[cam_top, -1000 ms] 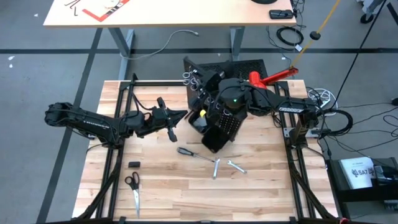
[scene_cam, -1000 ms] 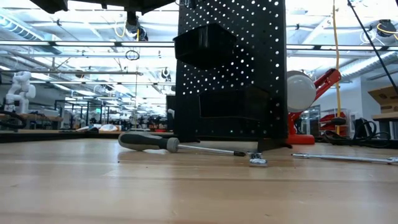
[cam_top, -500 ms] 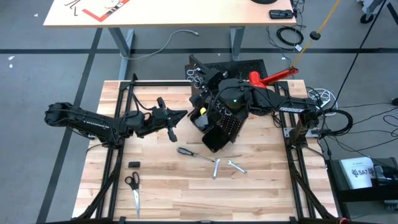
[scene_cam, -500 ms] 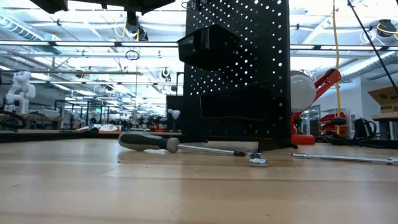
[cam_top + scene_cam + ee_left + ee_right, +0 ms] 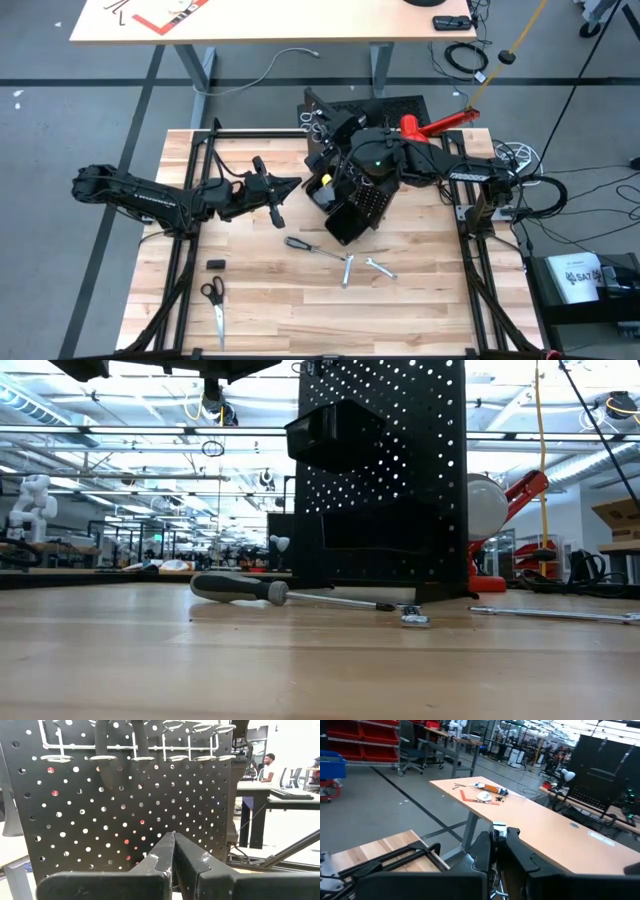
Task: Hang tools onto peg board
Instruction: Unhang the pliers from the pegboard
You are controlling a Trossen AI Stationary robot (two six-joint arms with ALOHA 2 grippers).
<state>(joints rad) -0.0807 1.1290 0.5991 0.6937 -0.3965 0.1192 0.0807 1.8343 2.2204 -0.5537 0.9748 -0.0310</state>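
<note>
Standing upright near the back middle of the wooden table (image 5: 250, 310), the black peg board (image 5: 385, 470) carries a black box-shaped bin (image 5: 330, 435) and a row of silver rings (image 5: 135, 757). The right arm reaches over the board's top.

Risks, as a judgement: the board looks free-standing, so a sideways push from the right arm could tip it forward onto the tools lying in front. These are a dark-handled screwdriver (image 5: 305, 246) and small silver wrenches (image 5: 362, 266), none yet hung.

The right gripper (image 5: 496, 851) has its fingers closed together with only a thin silvery piece showing between the tips; what that is cannot be told.

The left gripper (image 5: 174, 851) waits pressed shut and empty, facing the board's perforated face, near but not touching it.

Scissors (image 5: 214, 300) lie well apart at the table's front left.
</note>
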